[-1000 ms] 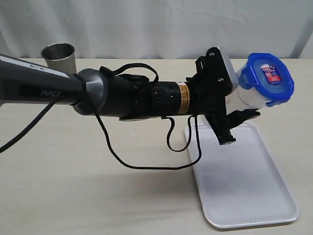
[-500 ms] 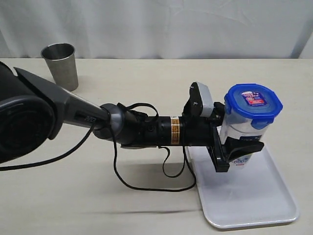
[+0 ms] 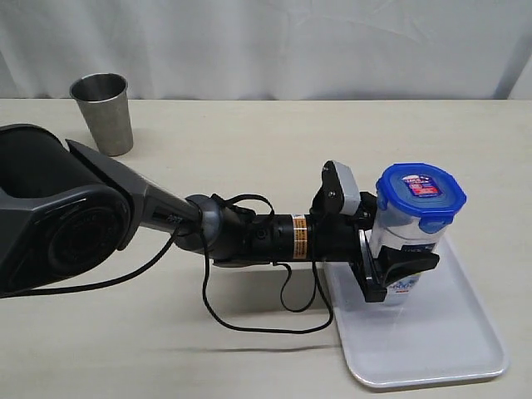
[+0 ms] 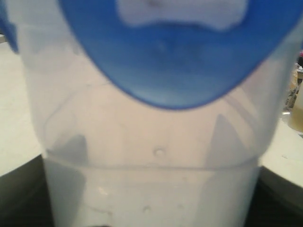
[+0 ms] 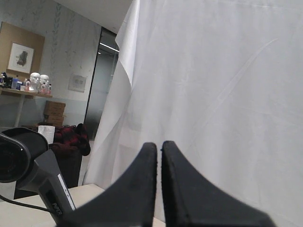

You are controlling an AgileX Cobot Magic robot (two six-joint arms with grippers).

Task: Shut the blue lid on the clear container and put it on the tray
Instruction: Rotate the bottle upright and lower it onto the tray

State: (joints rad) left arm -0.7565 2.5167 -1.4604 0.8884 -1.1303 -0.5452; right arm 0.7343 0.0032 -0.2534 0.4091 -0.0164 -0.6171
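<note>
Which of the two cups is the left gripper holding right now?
The clear container with the blue lid on it, clamped in the left gripper over the tray. The grey steel cup stands lidless and untouched, far from it.

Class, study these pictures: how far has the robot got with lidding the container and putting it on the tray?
Done: the blue lid sits on the clear container. In hand: the left gripper holds it upright over the tray; whether its base touches is unclear. Left: set down, release.
</note>
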